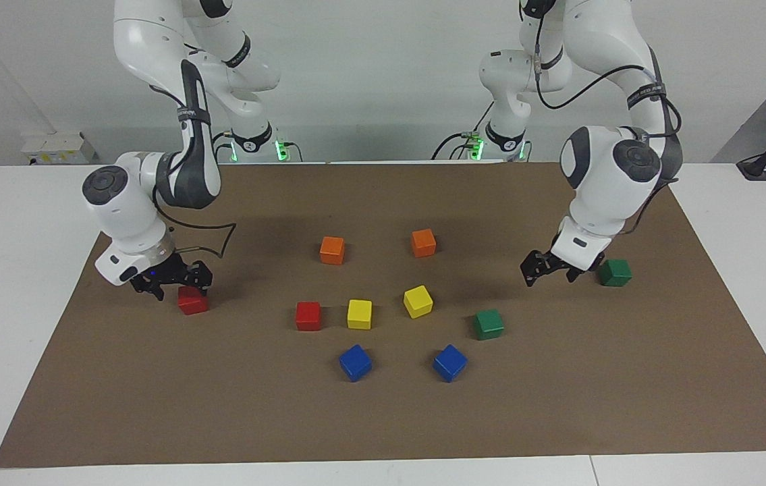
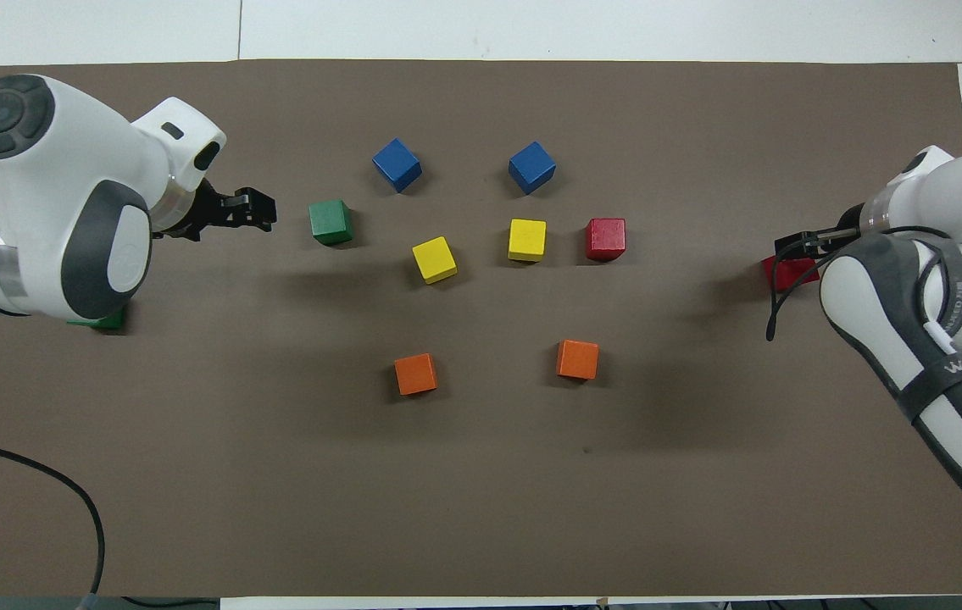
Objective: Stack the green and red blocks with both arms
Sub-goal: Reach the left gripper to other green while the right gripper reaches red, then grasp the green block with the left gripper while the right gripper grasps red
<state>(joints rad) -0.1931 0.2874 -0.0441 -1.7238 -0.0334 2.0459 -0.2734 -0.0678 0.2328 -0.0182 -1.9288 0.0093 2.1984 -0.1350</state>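
Four task cubes: two red, two green, all lying singly on the brown mat (image 1: 558, 405), none stacked yet
Landmark: the pair of yellow cubes (image 1: 359, 314) at the middle of the mat
Inner red block (image 1: 308, 316): just beside the yellow pair, toward the right arm's end
Outer red block (image 1: 193, 300): well apart from the yellow pair, toward the right arm's end, at the right gripper
Inner green block (image 1: 488, 324): near the yellow pair, toward the left arm's end
Outer green block (image 1: 615, 272): well apart from the yellow pair, toward the left arm's end, half hidden under the arm in the overhead view
Handling: small matte cubes, likely light and rigid, not slippery; best taken on two opposite flat faces, squarely, so the block sets down flush on its partner
Right gripper (image 1: 180, 282): low at the outer red block, touching or nearly so; open, it has not clamped the block
Left gripper (image 1: 544, 268): well above bare mat between the two green blocks, holding nothing; fingers apart
Others: orange cubes (image 1: 332, 250) nearer the robots than the yellow pair, blue cubes (image 1: 355, 362) farther
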